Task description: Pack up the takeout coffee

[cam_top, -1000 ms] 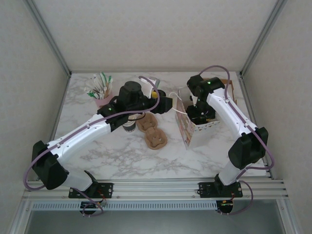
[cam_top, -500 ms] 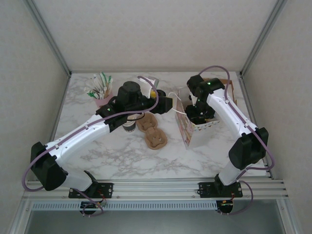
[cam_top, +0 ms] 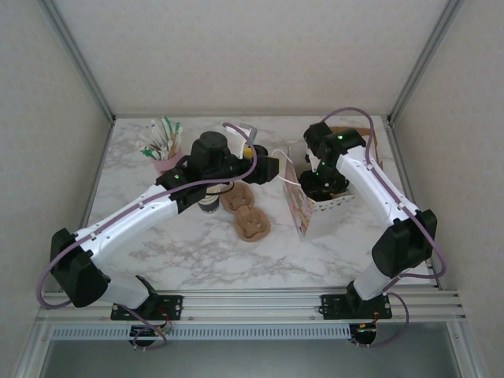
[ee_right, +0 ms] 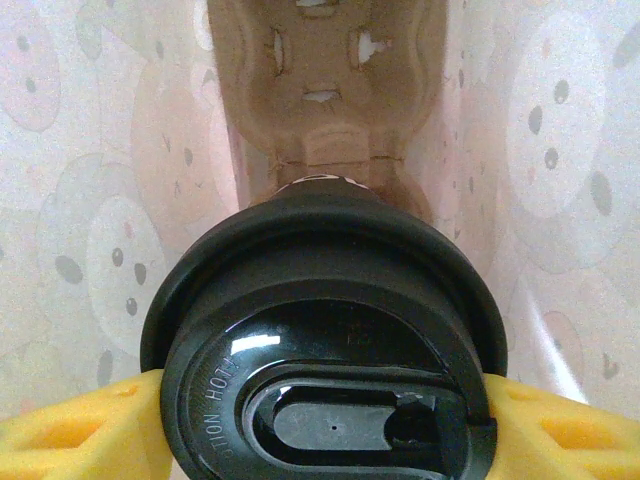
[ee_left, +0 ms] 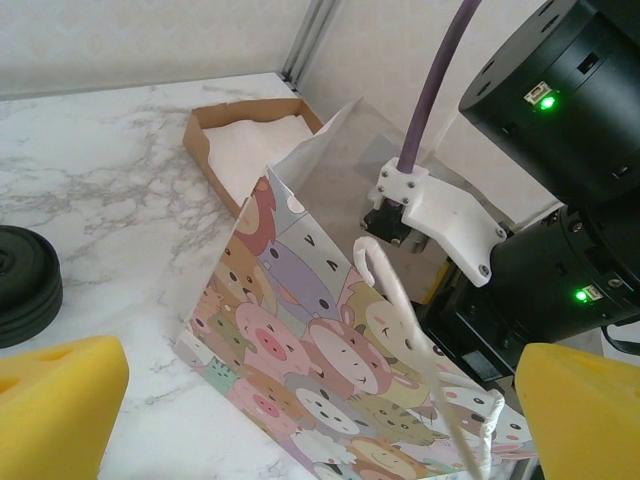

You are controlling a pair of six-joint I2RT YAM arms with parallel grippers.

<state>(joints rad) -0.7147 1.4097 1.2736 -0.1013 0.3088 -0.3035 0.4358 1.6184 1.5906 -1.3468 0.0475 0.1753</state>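
Plainly, the table (cam_top: pixel 197 260) carries the cartoon-printed bag (ee_left: pixel 300 340) toward its far right corner, and nothing steadies that bag: the left gripper (ee_left: pixel 320 405) stands wide open just beside it, empty. Inside the bag a brown cup carrier (ee_right: pixel 325 90) lies at the bottom, and the right gripper (ee_right: pixel 320 430) clasps the takeout coffee (ee_right: pixel 320 320) by its sides over it. Released off-centre, the cup could miss a well and tip over. An arm nudging a wall could fold or topple the bag. The white handle (ee_left: pixel 400 300), looping between the left pads, could snag.
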